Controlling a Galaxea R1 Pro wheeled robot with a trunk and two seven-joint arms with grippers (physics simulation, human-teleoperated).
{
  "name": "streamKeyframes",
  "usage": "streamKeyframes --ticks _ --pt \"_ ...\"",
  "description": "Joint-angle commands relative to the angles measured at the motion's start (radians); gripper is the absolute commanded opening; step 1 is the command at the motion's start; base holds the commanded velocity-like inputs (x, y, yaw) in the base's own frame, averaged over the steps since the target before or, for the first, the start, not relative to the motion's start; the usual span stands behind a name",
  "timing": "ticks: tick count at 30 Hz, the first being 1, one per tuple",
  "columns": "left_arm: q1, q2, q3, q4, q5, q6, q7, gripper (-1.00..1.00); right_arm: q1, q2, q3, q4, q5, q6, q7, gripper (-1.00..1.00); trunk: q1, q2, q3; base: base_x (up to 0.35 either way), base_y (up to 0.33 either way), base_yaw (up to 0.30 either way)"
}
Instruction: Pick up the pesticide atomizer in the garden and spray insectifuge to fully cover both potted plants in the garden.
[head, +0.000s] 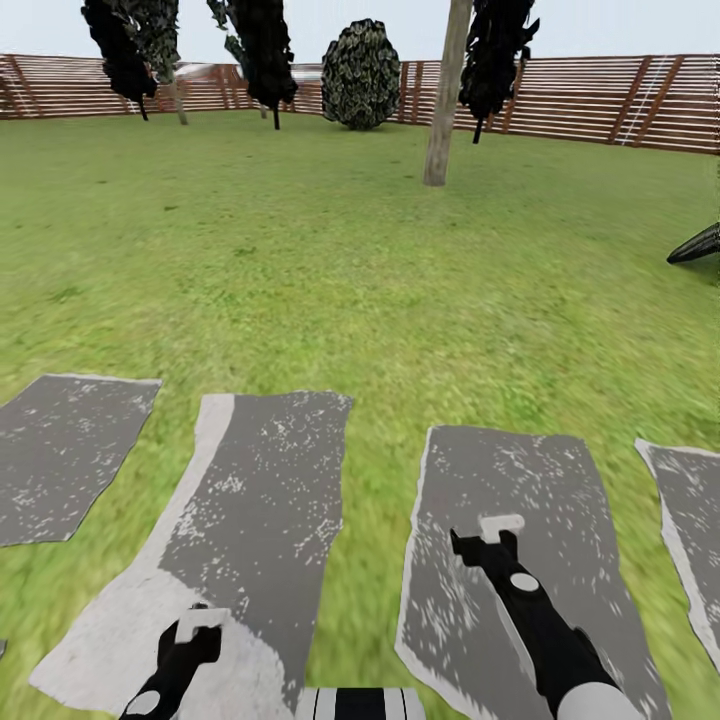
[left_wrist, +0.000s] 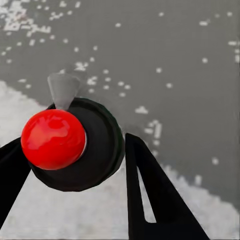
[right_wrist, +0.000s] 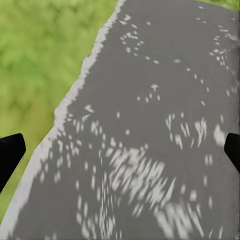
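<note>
Left end effector (left_wrist: 75, 165) clamped on pesticide atomizer (left_wrist: 75, 145), black spray head, glossy red tip, right end effector (right_wrist: 120, 150) wide open, empty

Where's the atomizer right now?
In the left wrist view, the atomizer sits between the left claw's fingers, red tip toward the camera, over grey paving.

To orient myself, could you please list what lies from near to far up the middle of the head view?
Paving slabs → open lawn → bare tree trunk → round dark bush → wooden slat fence.
</note>
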Motion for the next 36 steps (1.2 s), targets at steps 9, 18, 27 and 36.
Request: streamKeyframes --ticks 9,18,27,36 --pt "0.125 0.001 0.001 -0.002 0.008 -0.088 0.061 -1.00 0.075 -0.036 -0.004 0.123 0.011 -0.203 -0.001 1.00 -0.004 0.002 0.048 0.000 0.000 0.000" --pt "0.138 0.001 0.001 0.004 0.008 -0.122 0.068 -1.00 0.109 -0.096 -0.006 0.434 0.010 -0.510 -0.002 1.00 -0.008 0.004 0.097 0.000 0.000 0.000" --pt "0.138 0.003 0.002 0.010 0.010 -0.122 0.069 -1.00 0.111 -0.112 -0.018 0.537 0.007 -0.618 -0.012 1.00 -0.026 0.033 0.143 0.000 0.000 0.000" --pt "0.183 0.000 0.040 0.012 0.012 -0.124 0.069 -1.00 0.111 -0.115 -0.117 0.556 0.009 -0.616 -0.011 1.00 -0.060 0.096 0.182 0.000 0.000 0.000"
